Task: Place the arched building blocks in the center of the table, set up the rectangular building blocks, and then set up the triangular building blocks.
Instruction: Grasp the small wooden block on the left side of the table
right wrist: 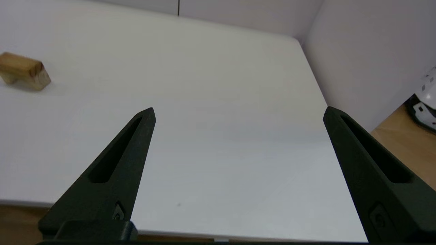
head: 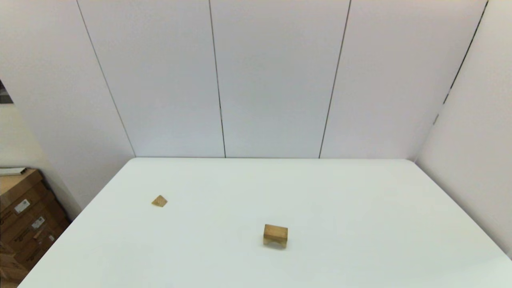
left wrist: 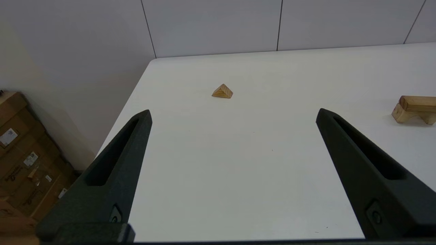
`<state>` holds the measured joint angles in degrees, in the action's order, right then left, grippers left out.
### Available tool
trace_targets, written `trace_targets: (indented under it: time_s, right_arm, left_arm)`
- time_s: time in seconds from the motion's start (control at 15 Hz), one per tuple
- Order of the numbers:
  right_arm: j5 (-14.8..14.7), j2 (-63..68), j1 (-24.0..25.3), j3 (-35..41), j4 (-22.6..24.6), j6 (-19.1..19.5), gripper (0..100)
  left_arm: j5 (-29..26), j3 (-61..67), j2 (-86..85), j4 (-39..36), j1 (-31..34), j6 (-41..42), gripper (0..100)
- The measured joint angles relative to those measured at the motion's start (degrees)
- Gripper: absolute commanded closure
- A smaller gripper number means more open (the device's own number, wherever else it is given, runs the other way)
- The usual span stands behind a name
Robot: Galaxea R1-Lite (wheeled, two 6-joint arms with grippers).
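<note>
Left gripper (left wrist: pixel 233 114): fingers spread wide apart, nothing between them and nothing touched. It hangs over the near left part of the table (head: pixel 360 192), outside the head view. Its wrist view shows bare white tabletop between the two black fingers (left wrist: pixel 115 163).

Right gripper (right wrist: pixel 238 114): fingers likewise spread wide, holding nothing and touching nothing. It hangs over the near right part of the table, also outside the head view, with only bare tabletop between its fingers.

Arched building block (head: pixel 275 239): stands on its two short legs at about the middle of the table's width, toward the near side, notch facing down. In the left wrist view the legs and the curved cut-out are plain to see (left wrist: pixel 414 117).

Rectangular building block (head: pixel 275 231): lies flat on top of the arched block, touching it and covering its upper face. The two read as one stacked piece in the head view; the left wrist view shows the seam between them (left wrist: pixel 418 103). The right wrist view shows the stack end-on at the edge of the picture.

Triangular building block (head: pixel 159 201): rests on the table on the left side, farther away than the stack and well apart from it, ridge pointing up (left wrist: pixel 222 91). It lies ahead of the left gripper, untouched.

Brown cardboard boxes (head: pixel 24 224) stand on the floor beyond the table's left edge.
</note>
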<state>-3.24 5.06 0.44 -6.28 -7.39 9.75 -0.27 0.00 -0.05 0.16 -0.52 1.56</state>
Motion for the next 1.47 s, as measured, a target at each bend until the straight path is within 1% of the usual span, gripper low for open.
trace_targets:
  time_s: [0.13,0.2,0.27,0.33,0.6,0.67,0.8,0.87,1.47]
  right_arm:
    - [3.0,-3.05,-0.15,3.08,5.16,-0.5,0]
    - [4.21,-3.85,-0.2,4.41,6.95,-0.88,0]
    - [5.11,-4.38,-0.2,5.35,7.17,-1.46,0]
    - [5.39,-4.77,-0.2,5.84,7.23,-2.4,0]
    - [5.08,-5.19,-0.2,6.25,7.17,-3.85,0]
    - [5.03,-5.24,-0.2,6.25,7.17,-4.66,0]
    - [4.62,-5.27,-0.2,6.28,7.34,-7.78,0]
    - [4.39,-5.27,-0.2,6.28,7.36,-8.68,0]
    - [4.23,-5.24,-0.2,6.28,7.39,-8.91,0]
  left_arm:
    - [0.02,0.0,0.0,0.02,0.0,0.0,0]
    - [0.0,0.0,0.0,0.0,0.0,0.01,0]
    - [0.0,0.0,0.0,0.0,0.0,0.0,0]
    - [0.0,0.0,0.0,0.0,0.0,0.0,0]
    - [0.0,0.0,0.0,0.02,0.0,0.01,0]
    - [0.0,0.0,0.0,0.02,0.0,0.01,0]
    - [0.0,0.0,0.0,0.02,0.0,0.01,0]
    - [0.0,0.0,0.0,0.02,0.0,0.0,0]
    - [0.0,0.0,0.0,0.0,0.0,0.01,0]
